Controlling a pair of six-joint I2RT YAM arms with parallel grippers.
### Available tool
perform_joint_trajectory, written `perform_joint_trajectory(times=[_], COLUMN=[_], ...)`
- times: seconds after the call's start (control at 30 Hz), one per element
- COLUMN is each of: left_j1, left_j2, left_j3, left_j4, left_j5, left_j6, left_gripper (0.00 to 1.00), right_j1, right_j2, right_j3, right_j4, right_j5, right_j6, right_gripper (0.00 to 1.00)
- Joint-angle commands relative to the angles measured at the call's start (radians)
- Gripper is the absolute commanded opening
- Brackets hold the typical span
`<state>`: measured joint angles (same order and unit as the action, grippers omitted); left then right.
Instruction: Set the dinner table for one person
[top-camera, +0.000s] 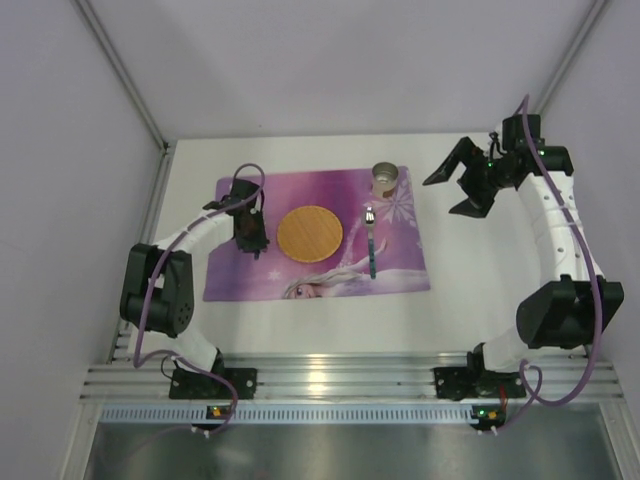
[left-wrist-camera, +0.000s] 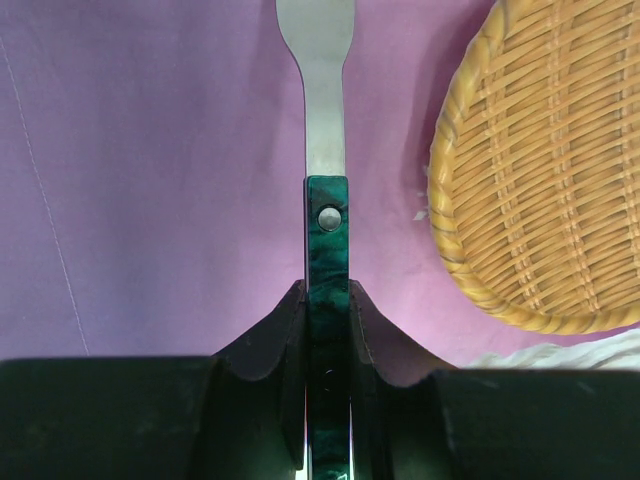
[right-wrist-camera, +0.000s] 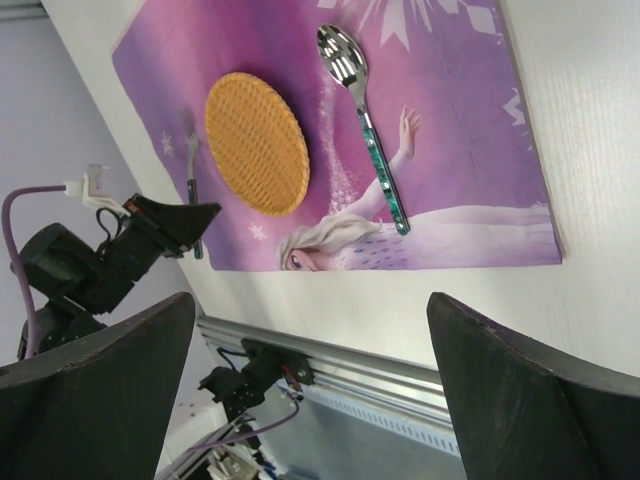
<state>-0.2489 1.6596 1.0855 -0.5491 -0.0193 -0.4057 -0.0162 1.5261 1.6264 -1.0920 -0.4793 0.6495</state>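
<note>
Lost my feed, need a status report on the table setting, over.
Left gripper shut on fork, beside wicker plate. Right gripper open, above table. Spoon, cup on placemat. Nothing blocking.

White dinner table (top-camera: 462, 292); placemat (top-camera: 400, 250) atop

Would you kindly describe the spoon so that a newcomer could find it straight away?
On the white table, find the purple placemat. The spoon lies free right of the round wicker mat; its green-handled twin, the fork, sits clamped in the left end effector.
</note>
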Motion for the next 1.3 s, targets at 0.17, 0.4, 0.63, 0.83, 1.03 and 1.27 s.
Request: perform_joint_trajectory(times=[0.17,0.4,0.63,0.83,1.03,1.27], left_j1=[0.030,0.037,0.042,0.042,0.042,0.040], left_j2=[0.020,0.045,0.036,-0.075,-0.282,-0.633], left_j3=[0.008,0.024,0.062,0.184,0.151,-0.532], left_j4=[0.075,0.060,0.012,-0.061,0.035,0.838], left_j5=[0.090,0.056,0.047,-0.030,-0.134,-0.284], left_j6=[0.085,0.088,0.093,0.108,0.105,0.359], left_gripper=[0.09,0.33,0.41,0.50,0.58,0.57], right_j1=[-0.014,-0.016,-0.016,-0.013,0.090,0.148], right_j2=[-0.011,0.026,0.046,0.008,-0.082,-0.498], right_j3=[-0.026,0.009,0.010,0.050,0.178,-0.225], right_j4=[0.007,0.014,0.035,0.133,0.201,0.543], right_j5=[0.028,0.044,0.061,-0.004,0.109,0.274], right_j6=[-0.036,-0.034,-0.036,-0.060,-0.175,-0.185], right_gripper=[1.00,1.00,1.00,1.00,1.00,1.00])
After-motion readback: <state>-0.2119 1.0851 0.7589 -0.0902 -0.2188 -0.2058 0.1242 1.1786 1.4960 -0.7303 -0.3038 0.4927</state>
